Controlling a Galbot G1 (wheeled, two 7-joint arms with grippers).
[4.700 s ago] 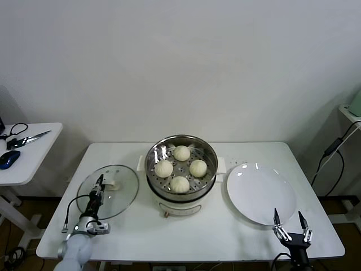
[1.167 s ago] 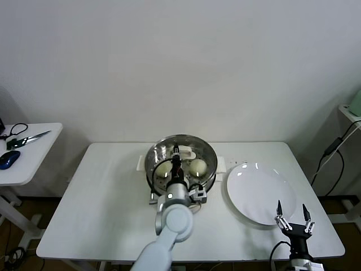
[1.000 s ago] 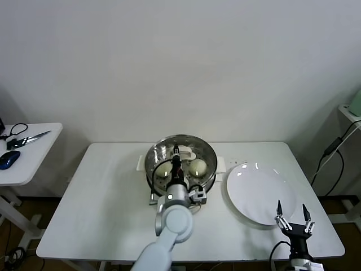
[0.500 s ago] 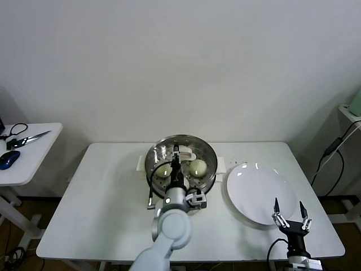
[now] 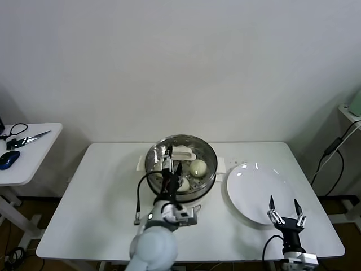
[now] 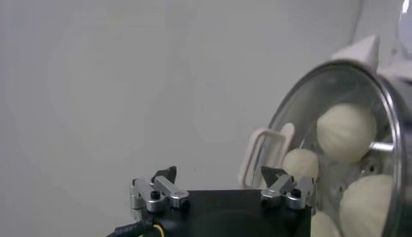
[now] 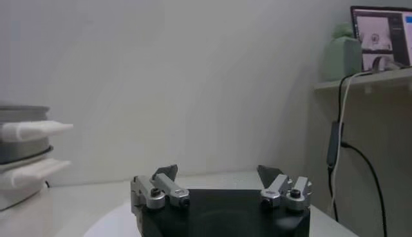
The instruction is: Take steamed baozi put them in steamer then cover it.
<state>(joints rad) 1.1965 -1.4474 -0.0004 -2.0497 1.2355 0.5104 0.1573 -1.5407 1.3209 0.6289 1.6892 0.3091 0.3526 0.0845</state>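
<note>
The steel steamer (image 5: 210,151) stands mid-table on its cream base with the clear glass lid (image 5: 183,152) lying on it. Through the glass I see steamed baozi (image 5: 197,167), round and cream-white, and another (image 5: 182,184) at the front. My left gripper (image 5: 170,162) hovers open just in front of the lid's cream handle, holding nothing. In the left wrist view its jaws (image 6: 219,175) stand wide apart, with the lid handle (image 6: 264,154) and baozi (image 6: 346,127) beyond them. My right gripper (image 5: 283,210) is parked open at the near edge of the white plate (image 5: 254,186).
The empty white plate lies right of the steamer. A side table (image 5: 34,169) at the far left holds scissors (image 5: 25,138) and a mouse (image 5: 8,159). A cable (image 5: 333,155) hangs by the shelf at far right. The steamer's side handle (image 7: 32,132) shows in the right wrist view.
My left gripper has opened, let go of the lid handle and drawn back toward me, leaving the lid on the steamer. The right gripper shifted only slightly.
</note>
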